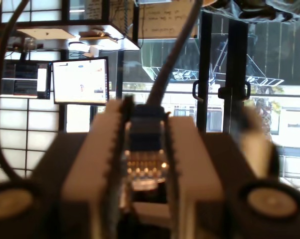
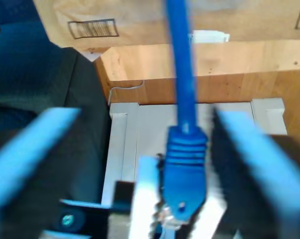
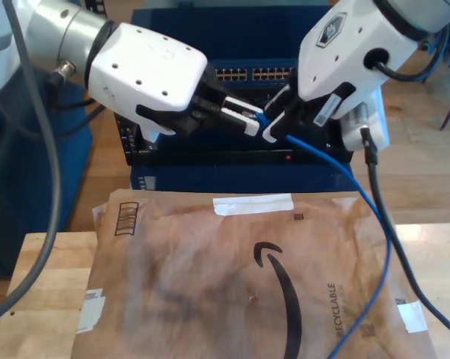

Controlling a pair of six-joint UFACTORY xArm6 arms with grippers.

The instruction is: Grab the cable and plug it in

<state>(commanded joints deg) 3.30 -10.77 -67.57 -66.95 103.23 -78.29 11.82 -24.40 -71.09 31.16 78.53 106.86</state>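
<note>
My first gripper is clamped on the plug of the cable, contacts facing its camera, cord running away beyond the fingertips. My second gripper is opening around the blue plug boot, cord rising straight out between its fingers. In the exterior view both grippers meet at the plug, held in the air just in front of the network switch with its row of ports. The plug appears to be being handed over from the second gripper to the first. From there the cable slopes down toward the exterior view's right, over the paper mailer on the wooden table.
</note>
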